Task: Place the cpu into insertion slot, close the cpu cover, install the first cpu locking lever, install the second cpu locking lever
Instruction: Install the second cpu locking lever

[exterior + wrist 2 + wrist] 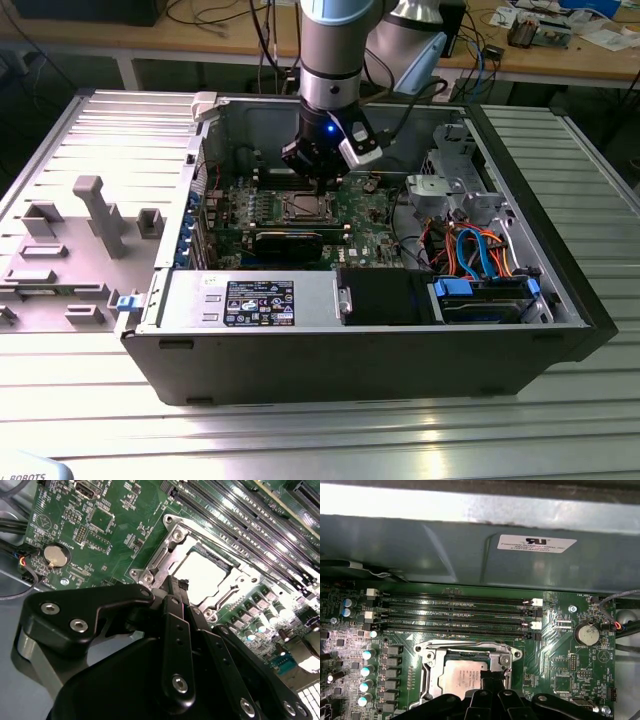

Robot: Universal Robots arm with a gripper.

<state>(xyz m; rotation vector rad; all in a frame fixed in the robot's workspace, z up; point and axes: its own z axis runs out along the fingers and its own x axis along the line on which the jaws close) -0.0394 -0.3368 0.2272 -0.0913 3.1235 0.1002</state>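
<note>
The cpu (205, 575), a silvery square chip, lies in the insertion slot (300, 207) on the green motherboard (115, 535). The cpu cover (172, 537), a silvery metal frame, lies flat around the chip, which shows through its window in both wrist views. My black gripper (175, 586) is shut, fingers pressed together with nothing between them. Its tip hangs just over the socket's edge, beside the cpu (460, 677). In the exterior view the gripper (322, 185) points down at the socket inside the open computer case. I cannot make out the locking levers clearly.
Long black memory slots (455, 615) run beside the socket. A coin battery (586, 634) sits on the board. The case's grey wall (445, 545) stands close behind. A drive cage with blue and orange cables (480, 250) and a power supply (250, 298) fill the case.
</note>
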